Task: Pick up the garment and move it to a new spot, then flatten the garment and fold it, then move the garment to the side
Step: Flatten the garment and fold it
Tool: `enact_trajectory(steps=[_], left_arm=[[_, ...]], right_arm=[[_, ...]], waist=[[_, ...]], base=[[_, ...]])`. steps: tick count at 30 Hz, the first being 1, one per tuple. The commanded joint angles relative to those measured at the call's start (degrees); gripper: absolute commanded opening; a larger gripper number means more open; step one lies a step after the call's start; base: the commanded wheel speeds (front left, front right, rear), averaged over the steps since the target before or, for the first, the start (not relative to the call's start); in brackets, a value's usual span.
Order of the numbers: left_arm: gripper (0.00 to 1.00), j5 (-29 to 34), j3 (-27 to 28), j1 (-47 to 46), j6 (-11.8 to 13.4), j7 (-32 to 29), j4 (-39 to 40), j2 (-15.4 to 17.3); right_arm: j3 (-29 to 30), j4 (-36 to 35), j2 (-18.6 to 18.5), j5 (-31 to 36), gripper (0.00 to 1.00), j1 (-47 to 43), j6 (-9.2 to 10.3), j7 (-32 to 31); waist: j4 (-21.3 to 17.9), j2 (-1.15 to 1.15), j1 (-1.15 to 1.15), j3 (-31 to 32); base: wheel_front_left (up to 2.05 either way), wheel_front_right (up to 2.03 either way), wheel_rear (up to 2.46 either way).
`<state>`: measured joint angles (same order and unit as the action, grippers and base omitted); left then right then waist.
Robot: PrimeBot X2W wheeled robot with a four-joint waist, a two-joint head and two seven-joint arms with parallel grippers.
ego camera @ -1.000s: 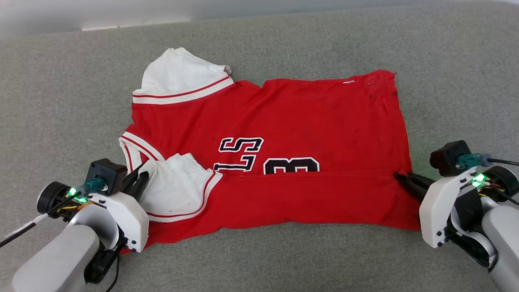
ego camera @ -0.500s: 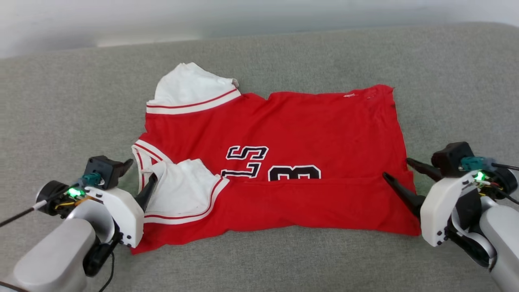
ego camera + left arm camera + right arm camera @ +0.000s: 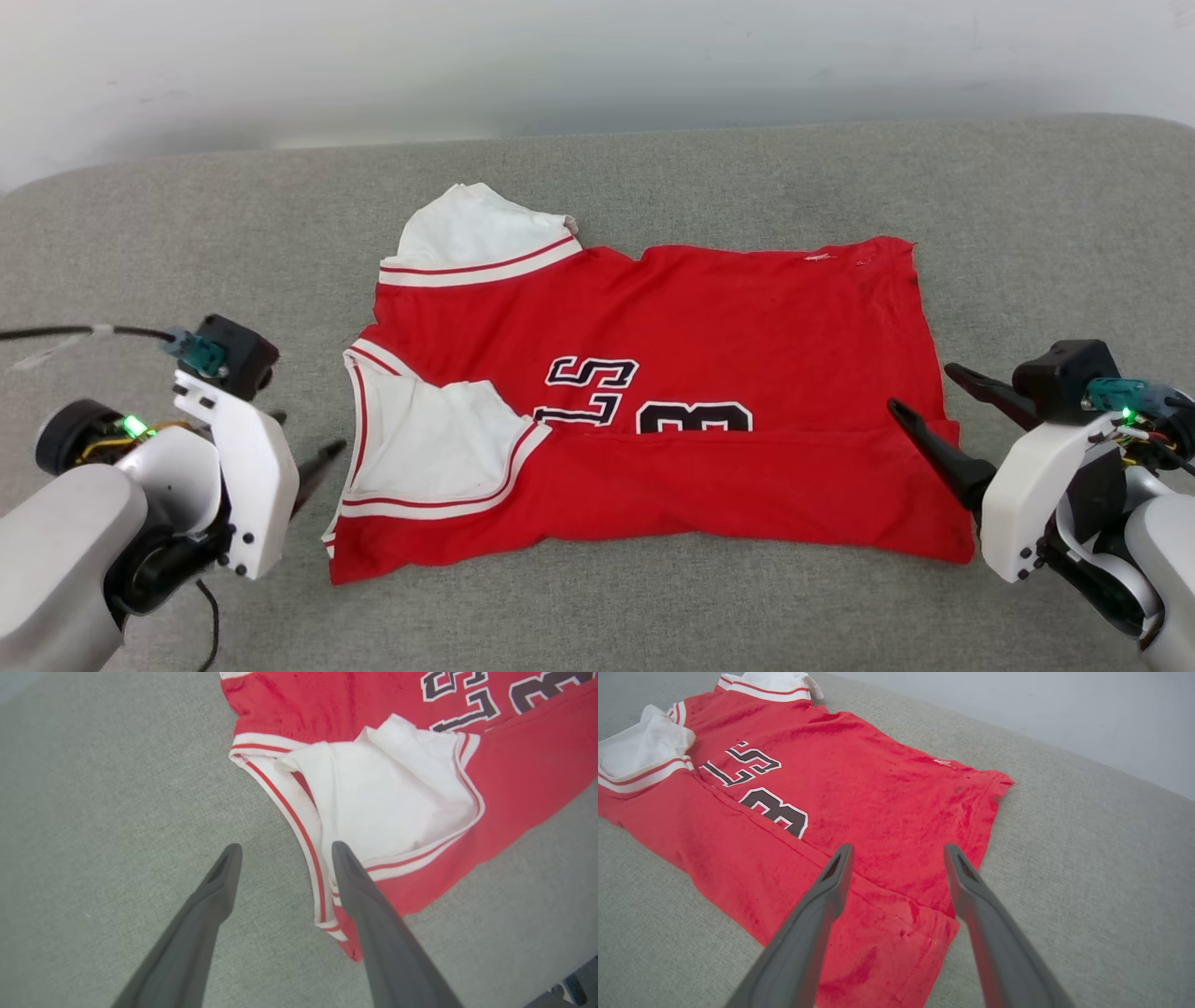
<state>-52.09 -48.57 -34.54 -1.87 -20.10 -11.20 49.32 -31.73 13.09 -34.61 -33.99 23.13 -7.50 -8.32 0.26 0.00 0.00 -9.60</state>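
Found the shirt (image 3: pixel 709 336) flat on the grey surface (image 3: pixel 187 243), near edge folded over the number. Noted the left gripper (image 3: pixel 285 845) wide open beside the sleeve — the right gripper (image 3: pixel 920 387) likewise at the hem, both empty.

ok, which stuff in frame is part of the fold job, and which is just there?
Job:
red jersey, lying flat, near edge folded over the number
left gripper, open
right gripper, open

Just there:
grey padded surface under the jersey
pale wall behind
black cable by the left arm
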Motion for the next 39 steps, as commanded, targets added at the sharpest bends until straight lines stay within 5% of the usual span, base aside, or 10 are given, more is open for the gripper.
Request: enact_trajectory(steps=[1,8,19,20,21,22,27,34,39], left_arm=[[1.0,-2.5,-0.6,-0.4,-0.6,-4.2,1.3,0.5],[1.0,-9.6,-2.6,-0.4,-0.7,-17.6,2.6,1.4],[1.0,-10.3,-6.3,0.9,-1.5,-21.3,-7.0,-3.2],[0.78,-10.0,-6.7,1.0,-1.9,-21.2,-7.7,-3.5],[0.22,-9.9,-7.0,1.0,-2.3,-20.9,-8.3,-3.8],[0.0,-9.9,-7.1,1.0,-2.6,-20.6,-8.8,-4.1],[0.0,-8.8,-7.3,-0.1,-4.2,-18.9,-8.1,-3.2],[0.0,-7.4,-7.4,-1.6,-5.0,-17.3,-3.7,-0.7],[0.0,-6.8,-7.3,-2.1,-5.0,-17.0,-0.6,0.1]], right_arm=[[0.5,-0.6,0.5,0.2,1.0,-1.0,0.03,-0.5],[0.3,-2.0,1.5,0.9,1.0,0.1,0.03,-2.3],[-2.5,-0.1,2.6,0.1,1.0,3.1,0.03,-3.5],[-2.7,0.0,2.5,-0.1,1.0,3.4,0.03,-3.6],[-2.9,0.1,2.1,-0.2,1.0,3.8,0.03,-3.7],[-3.1,0.1,1.6,-0.4,1.0,4.3,0.03,-4.0],[-5.9,-1.7,-2.5,-1.6,1.0,7.7,0.03,-8.1],[-15.3,-7.1,-12.7,-10.0,1.0,15.4,0.03,-26.7],[-19.2,-7.1,-15.0,-15.4,1.0,18.6,0.03,-35.5]], waist=[[0.0,0.0,0.0,0.0],[-1.1,0.0,0.0,-0.9],[-3.5,0.0,0.0,-3.0],[-3.6,0.0,0.0,-2.9],[-3.6,0.0,0.0,-2.8],[-3.6,0.0,0.0,-2.6],[-3.2,0.0,0.0,-0.9],[-2.0,0.0,0.0,0.1],[-1.2,0.0,0.0,-0.5]], base=[[0.0,0.0,0.0],[0.0,0.0,0.0],[0.0,0.0,0.0],[0.0,0.0,0.0],[0.0,0.0,0.0],[0.0,0.0,0.0],[0.0,0.0,0.0],[0.0,0.0,0.0],[0.0,0.0,0.0]])
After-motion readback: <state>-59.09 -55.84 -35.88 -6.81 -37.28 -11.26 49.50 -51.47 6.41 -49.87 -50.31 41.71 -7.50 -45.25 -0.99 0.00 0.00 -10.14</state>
